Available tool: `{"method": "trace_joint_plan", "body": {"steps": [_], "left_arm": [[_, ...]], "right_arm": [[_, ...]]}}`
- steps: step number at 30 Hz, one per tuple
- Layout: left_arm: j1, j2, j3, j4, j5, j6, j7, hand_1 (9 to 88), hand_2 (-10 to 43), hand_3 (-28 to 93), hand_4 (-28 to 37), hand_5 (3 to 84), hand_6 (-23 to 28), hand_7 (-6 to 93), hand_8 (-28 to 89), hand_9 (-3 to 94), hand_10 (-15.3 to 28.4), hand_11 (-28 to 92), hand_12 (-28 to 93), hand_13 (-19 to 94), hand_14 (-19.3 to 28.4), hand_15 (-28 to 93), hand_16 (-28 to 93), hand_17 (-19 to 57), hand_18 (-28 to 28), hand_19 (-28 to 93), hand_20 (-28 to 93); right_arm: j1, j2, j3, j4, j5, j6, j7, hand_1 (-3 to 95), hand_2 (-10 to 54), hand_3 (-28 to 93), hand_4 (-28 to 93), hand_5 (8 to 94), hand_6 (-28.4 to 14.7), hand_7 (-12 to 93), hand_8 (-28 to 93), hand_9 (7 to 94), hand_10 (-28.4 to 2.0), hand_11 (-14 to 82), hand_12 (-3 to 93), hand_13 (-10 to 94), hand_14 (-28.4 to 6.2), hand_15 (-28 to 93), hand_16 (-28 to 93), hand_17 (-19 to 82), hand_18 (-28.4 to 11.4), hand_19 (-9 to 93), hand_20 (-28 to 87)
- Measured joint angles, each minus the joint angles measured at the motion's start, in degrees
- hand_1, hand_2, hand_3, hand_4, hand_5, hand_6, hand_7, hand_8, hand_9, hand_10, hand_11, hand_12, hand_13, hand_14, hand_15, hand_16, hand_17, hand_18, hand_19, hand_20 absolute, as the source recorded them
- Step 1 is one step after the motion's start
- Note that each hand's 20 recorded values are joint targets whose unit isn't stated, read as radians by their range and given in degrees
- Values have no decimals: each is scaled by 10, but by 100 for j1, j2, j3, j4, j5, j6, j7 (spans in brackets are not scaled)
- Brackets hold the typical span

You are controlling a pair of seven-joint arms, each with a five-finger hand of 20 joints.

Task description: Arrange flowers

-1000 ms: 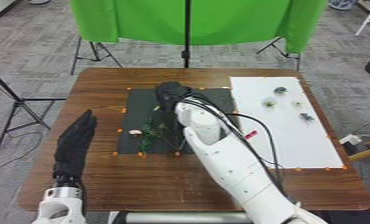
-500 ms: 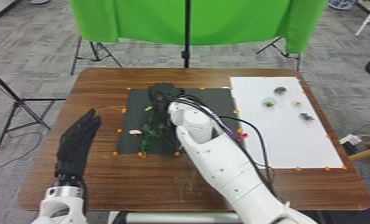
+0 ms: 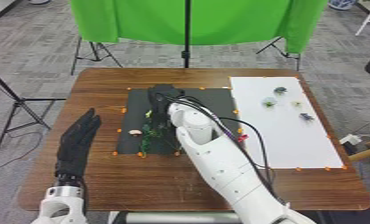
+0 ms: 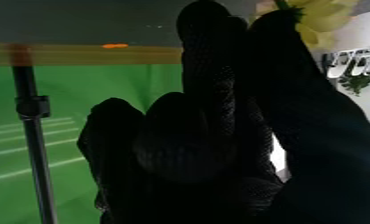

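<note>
Works at the table [image 3: 137, 187], over the dark mat [image 3: 139, 102]. Holds the left hand [image 3: 77, 142] left of the mat, straight-fingered, probably to free space. Above the mat, appears to pinch (contact partly hidden) with the right hand [image 4: 190, 145] a yellow flower [image 4: 324, 19], likely for controlled placing.

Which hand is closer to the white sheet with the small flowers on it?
Right. The right hand is over the dark mat, just left of the white sheet; the left hand is farther off, beyond the mat's left side.
</note>
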Motion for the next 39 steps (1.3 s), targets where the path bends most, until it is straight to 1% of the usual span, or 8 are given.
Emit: {"method": "trace_joint_plan", "body": {"steps": [7,18,22,27,30,34,37,39], "left_arm": [[12,-4,-9,-1,3,-32,-6,222,-91,687,-212,405,23,58,-57,388,102,74,141,276,118,72,11,30,96,8,157],[60,-27,-52,-13,9,-34,-18,222,-92,684,-211,404,23,58,-56,387,101,73,142,277,119,71,12,29,96,8,156],[78,-50,-81,-21,13,-43,-32,223,-91,685,-211,404,23,58,-56,388,101,74,143,277,119,71,12,29,96,8,155],[73,-58,-91,-19,16,-71,-73,222,-92,685,-210,405,24,57,-56,390,102,76,143,278,119,72,12,29,96,9,155],[70,-62,-99,-18,25,-120,-100,223,-91,683,-212,405,24,58,-55,391,103,76,142,278,119,71,12,29,96,9,155],[75,-64,-105,-18,26,-150,-119,222,-91,684,-211,406,24,58,-55,394,103,78,142,281,120,73,12,29,96,8,155],[78,-68,-119,-18,27,-172,-140,223,-89,683,-212,407,24,58,-55,398,104,79,141,284,120,74,12,29,96,9,155],[79,-73,-131,-18,32,-196,-155,223,-89,683,-212,410,25,58,-55,399,104,80,141,284,120,74,12,29,96,9,155]], "right_arm": [[-4,149,-157,-244,1,-297,66,468,-95,636,-176,665,7,155,-20,853,-117,272,255,888,-19,653,338,650,-121,932,635],[332,868,-713,-1341,1137,-2005,854,485,-95,619,-146,660,-5,140,22,828,-130,250,245,872,-30,627,339,624,-129,932,601],[384,1381,-660,-2169,2058,-1772,1194,467,-95,617,-142,664,-6,136,25,817,-132,228,240,864,-34,625,338,615,-130,932,595],[237,2185,-161,-3219,2776,-650,1498,467,-95,614,-148,670,-6,131,32,805,-137,181,220,876,-24,610,330,620,-126,932,587],[65,2708,411,-3626,2898,-534,1834,429,-95,629,-138,627,-9,118,-64,736,-157,140,209,854,-34,603,340,603,-130,932,587],[-277,3414,1342,-3681,2861,-1445,2302,382,-95,612,-144,530,-30,79,-56,610,-186,92,205,787,-69,611,327,541,-162,932,568],[-690,3848,2090,-3529,2781,-2407,2379,362,-95,611,-147,522,-31,76,-52,602,-187,91,208,780,-75,614,326,536,-164,932,561],[-988,4052,2464,-3324,2661,-2600,2414,357,-95,611,-150,528,-32,79,-51,613,-186,99,211,783,-76,621,324,540,-162,932,559]]}}
